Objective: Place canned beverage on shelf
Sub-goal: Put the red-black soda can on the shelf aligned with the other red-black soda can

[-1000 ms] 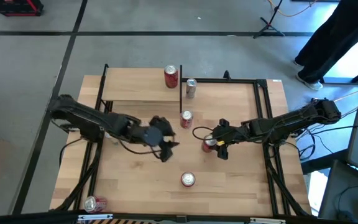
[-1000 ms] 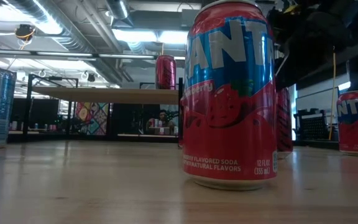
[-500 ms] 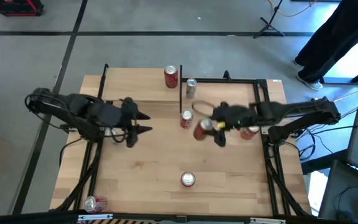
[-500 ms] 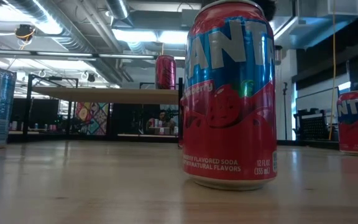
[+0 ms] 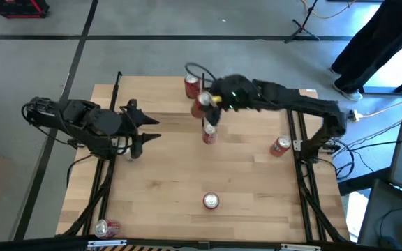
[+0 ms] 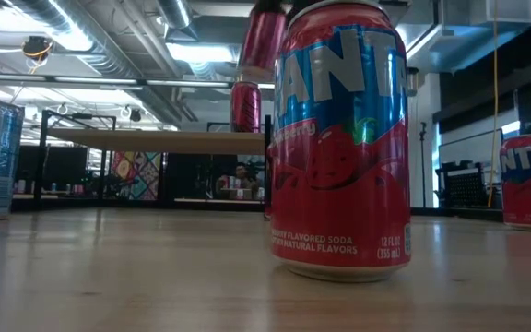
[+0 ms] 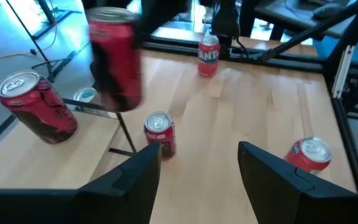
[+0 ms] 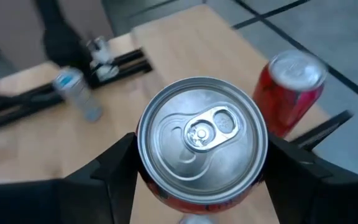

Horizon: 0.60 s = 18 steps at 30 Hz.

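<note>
My right gripper (image 5: 205, 104) is shut on a red canned beverage (image 8: 201, 140) held in the air by the right end of the shelf (image 5: 155, 94). The shelf is a light-wood board on black uprights at the table's far left. Another red can (image 5: 192, 85) stands on the shelf's right end. In the low view the held can (image 6: 264, 37) hangs above the can on the shelf (image 6: 245, 106). My left gripper (image 5: 152, 129) is open and empty over the table's left part, pointing right. My right gripper pinches the held can between its two fingers (image 8: 107, 171) on two opposite sides of its wall (image 8: 143, 168), just under the top rim. The fingers come from above, along the can, whose lid faces the wrist camera. The can is lifted clear, slightly tilted.
Red cans stand on the table at the middle (image 5: 209, 132), at the right (image 5: 280, 145) and near the front edge (image 5: 211, 201). A red can (image 5: 107, 227) stands at the near left corner. A person (image 5: 382, 42) stands beyond the far right corner.
My right gripper has lifted the red can off the table's middle right and carried it up, toward the far edge and the left, to the shelf's right end. My left gripper has drawn back toward the table's left edge.
</note>
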Tool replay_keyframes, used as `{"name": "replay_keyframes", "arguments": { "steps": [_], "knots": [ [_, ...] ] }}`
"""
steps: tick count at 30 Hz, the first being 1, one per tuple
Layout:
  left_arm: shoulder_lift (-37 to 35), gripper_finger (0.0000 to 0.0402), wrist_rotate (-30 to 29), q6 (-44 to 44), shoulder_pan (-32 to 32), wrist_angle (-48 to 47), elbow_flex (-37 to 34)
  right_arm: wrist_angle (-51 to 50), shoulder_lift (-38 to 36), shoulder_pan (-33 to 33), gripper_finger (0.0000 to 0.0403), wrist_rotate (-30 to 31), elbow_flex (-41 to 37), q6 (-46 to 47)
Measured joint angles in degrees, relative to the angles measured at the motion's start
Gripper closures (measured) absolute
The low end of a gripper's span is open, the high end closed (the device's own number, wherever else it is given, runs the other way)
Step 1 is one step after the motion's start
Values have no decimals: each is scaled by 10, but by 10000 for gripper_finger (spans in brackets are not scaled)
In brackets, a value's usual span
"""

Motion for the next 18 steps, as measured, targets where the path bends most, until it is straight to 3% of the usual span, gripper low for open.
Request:
{"name": "replay_keyframes", "arguments": {
  "steps": [5, 18],
  "knots": [
    [0, 192, -1, 1, 0, 1, 0, 10, 69, -40, 146, -7, 51, -12],
    [0, 192, -8, 2, 0, 2, 0, 23, 130, -69, 146, -27, 54, -25]
  ]
}}
